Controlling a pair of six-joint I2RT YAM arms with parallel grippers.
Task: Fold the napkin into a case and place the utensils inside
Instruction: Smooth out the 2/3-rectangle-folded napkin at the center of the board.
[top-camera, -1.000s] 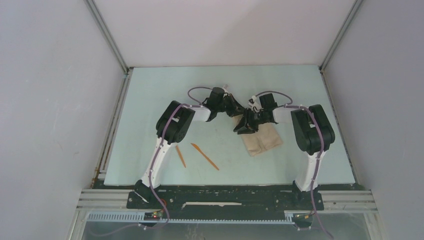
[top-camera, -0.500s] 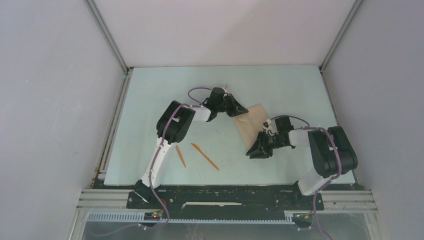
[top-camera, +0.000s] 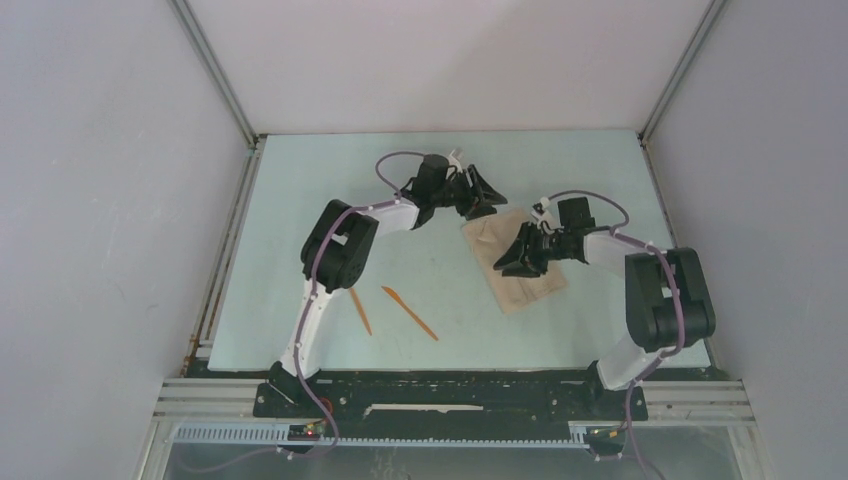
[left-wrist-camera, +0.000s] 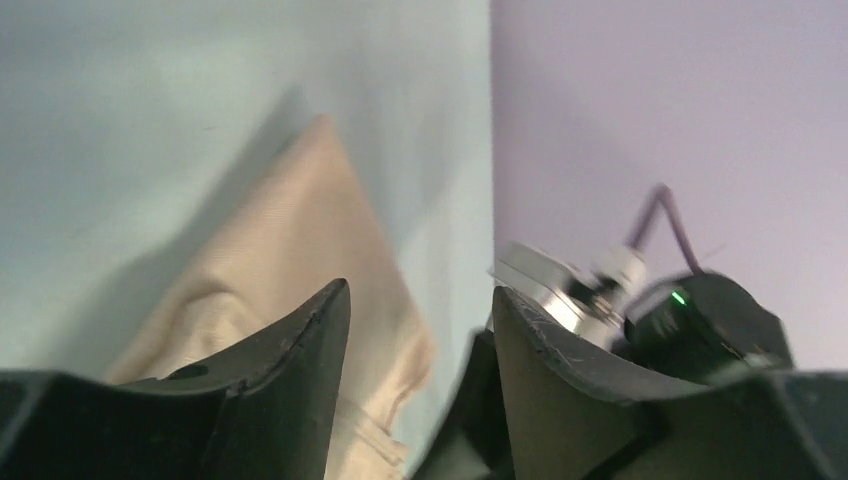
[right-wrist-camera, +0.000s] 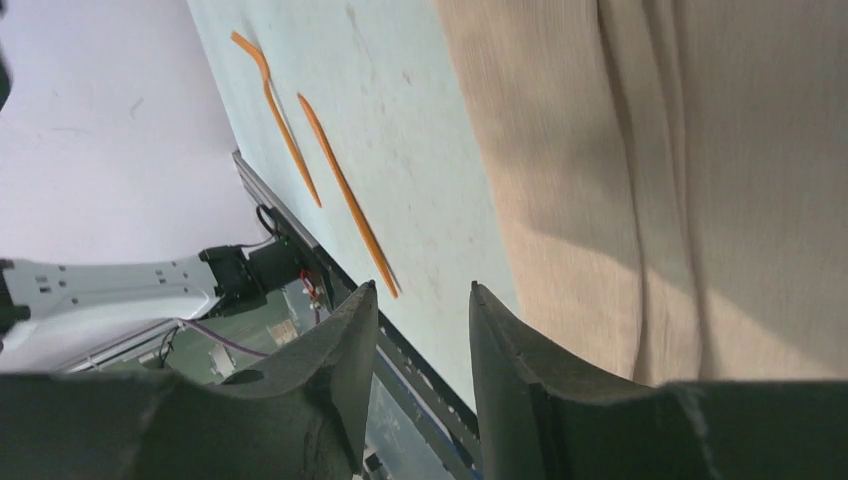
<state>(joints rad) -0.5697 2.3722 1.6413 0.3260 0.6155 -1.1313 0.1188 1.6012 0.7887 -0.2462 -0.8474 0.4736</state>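
Left gripper (top-camera: 485, 200) beyond case (top-camera: 535, 287), jaws apart, empty; right gripper (top-camera: 508, 264) over case, jaws apart; pin case flat before fetching utensils (top-camera: 408, 312).

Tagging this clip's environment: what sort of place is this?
Probably a lab test cell, not a home: pale green table walled by plain white panels on aluminium framing, with two robot arms bolted at its near edge.

L arm (top-camera: 335, 245) reaches fwd, elbow bent. L gripper (top-camera: 483, 196) sits toward far-middle of table (top-camera: 300, 190), fingers apart, nothing btwn. R arm (top-camera: 665, 295) folds inward. R gripper (top-camera: 512, 262) points left, low over table, jaws parted, empty.
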